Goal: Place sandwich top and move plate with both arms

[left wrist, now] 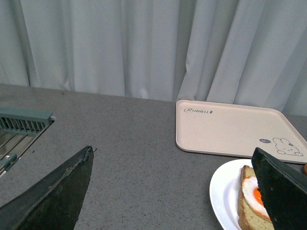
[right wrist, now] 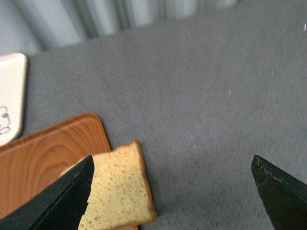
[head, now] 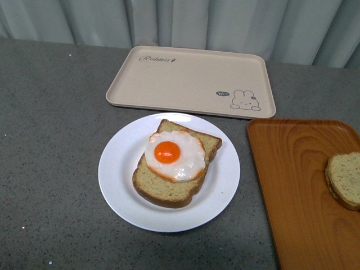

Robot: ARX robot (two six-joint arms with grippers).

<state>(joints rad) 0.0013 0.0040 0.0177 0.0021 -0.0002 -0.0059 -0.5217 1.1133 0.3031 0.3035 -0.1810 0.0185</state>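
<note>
Two jaw pairs stand spread and empty: left gripper, right gripper. The top lies on the orange tray, at three o'clock from the plate. It looks light, soft and crumbly, so pinch gently across opposite crusts.

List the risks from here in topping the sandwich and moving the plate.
The top slice lies over the orange tray's edge, so a grip may tip it off.
The egg has a raised yolk, so the top may rock or slide.
The plate sits close to that tray, leaving little room to grip that rim.
</note>
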